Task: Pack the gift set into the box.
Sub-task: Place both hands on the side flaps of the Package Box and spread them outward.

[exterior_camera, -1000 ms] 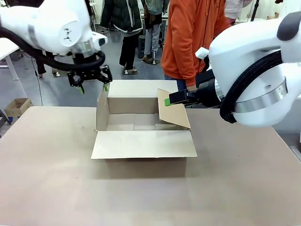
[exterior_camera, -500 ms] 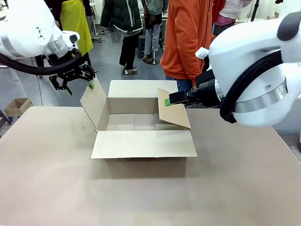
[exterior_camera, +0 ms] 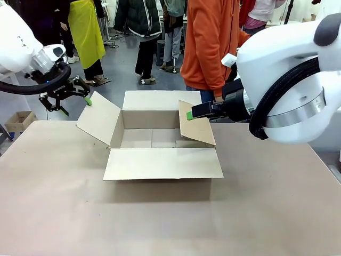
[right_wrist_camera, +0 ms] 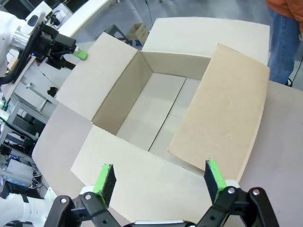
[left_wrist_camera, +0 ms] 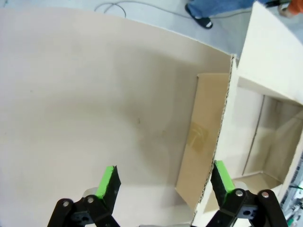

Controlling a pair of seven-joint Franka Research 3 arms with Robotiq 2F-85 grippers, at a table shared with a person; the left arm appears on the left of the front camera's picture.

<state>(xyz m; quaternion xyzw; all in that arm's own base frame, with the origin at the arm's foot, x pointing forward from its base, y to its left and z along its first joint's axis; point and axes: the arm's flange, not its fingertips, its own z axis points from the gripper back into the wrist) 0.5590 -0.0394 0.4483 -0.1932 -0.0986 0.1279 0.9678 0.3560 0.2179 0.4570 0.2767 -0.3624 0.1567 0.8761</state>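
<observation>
Box (exterior_camera: pixel 162 162) open-topped on table (exterior_camera: pixel 160 224).

Front: fixed on the robot's side, facing across the bench (exterior_camera: pixel 160 224) at the box (exterior_camera: pixel 160 140).
Left wrist: looks down on bench and the box's left flap (left_wrist_camera: pixel 201 142).
Right wrist: close above, looking into the box.
Shared: the box.

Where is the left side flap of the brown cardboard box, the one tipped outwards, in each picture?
Front view: the left side flap leans outwards, left of the middle.
Left wrist view: it is right of the middle, seen from its brown outer side.
Right wrist view: it is at the upper left.
Shared landmark: the box's open inside, right next to the flap.
</observation>
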